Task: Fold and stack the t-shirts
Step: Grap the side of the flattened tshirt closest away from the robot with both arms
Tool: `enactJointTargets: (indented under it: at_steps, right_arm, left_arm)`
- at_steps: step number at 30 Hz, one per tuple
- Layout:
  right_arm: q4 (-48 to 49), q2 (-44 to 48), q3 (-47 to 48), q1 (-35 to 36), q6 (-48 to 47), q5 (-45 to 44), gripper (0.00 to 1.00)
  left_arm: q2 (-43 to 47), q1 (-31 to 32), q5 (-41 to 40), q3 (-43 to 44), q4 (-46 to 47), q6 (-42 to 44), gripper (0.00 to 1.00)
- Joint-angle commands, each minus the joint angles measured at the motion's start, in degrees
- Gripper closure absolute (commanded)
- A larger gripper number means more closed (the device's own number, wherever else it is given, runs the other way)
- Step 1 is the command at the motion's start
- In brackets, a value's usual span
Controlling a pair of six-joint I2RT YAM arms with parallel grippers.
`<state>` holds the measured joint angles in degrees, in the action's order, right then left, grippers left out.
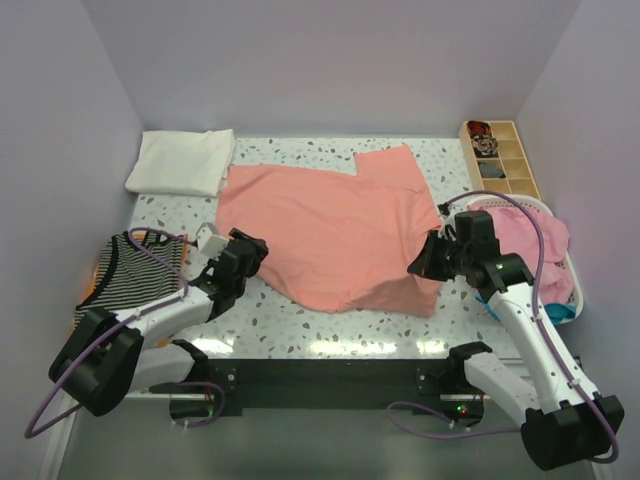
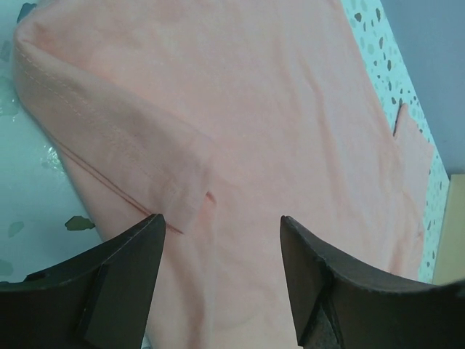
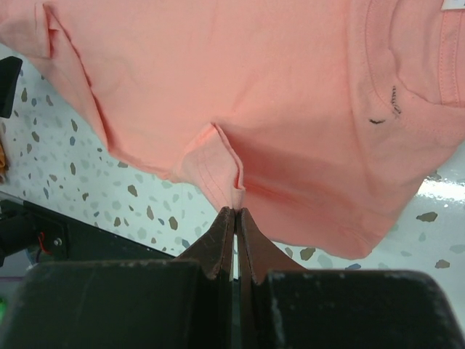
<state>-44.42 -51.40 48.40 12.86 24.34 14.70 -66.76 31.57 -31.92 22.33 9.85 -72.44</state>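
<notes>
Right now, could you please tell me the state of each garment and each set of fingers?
salmon-pink t-shirt: spread out, mostly flat
white t-shirt: folded
striped t-shirt: folded
pink clothes: crumpled in a heap
left fingers: open, above salmon-pink t-shirt
right fingers: shut, pinching salmon-pink t-shirt's edge

The left arm (image 1: 150,315) and right arm (image 1: 545,345) had white links with black joint housings, and 1 purple cable (image 1: 540,255) looped along each. Both were bolted to a black base plate (image 1: 330,385). The left gripper (image 2: 221,222) had 2 broad, dark matte fingers (image 2: 120,283); the right gripper (image 3: 235,212) had thin brownish tips. A small indicator light (image 1: 458,409) glowed by the right base.
</notes>
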Motion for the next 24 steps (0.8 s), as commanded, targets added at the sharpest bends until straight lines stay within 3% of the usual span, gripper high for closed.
enactJointTargets:
  at_steps: [1,19,22,24]
  right_arm:
    - [1.9,0.1,0.0,0.1,-1.2,0.9,1.0]
    - [1.4,-0.9,0.5,0.2,-2.3,0.1,1.0]
    - [1.3,-1.0,0.5,0.1,-2.4,0.1,1.0]
    - [1.4,-1.1,0.6,0.1,-2.4,0.0,1.0]
  left_arm:
    - [-2.7,0.0,-0.3,1.2,2.9,-1.6,0.31]
    - [-8.9,0.0,0.5,0.1,6.7,-3.8,0.33]
    - [-9.4,0.0,0.5,-0.4,7.0,-4.3,0.36]
    - [-9.7,0.0,0.3,-0.8,7.7,-4.4,0.46]
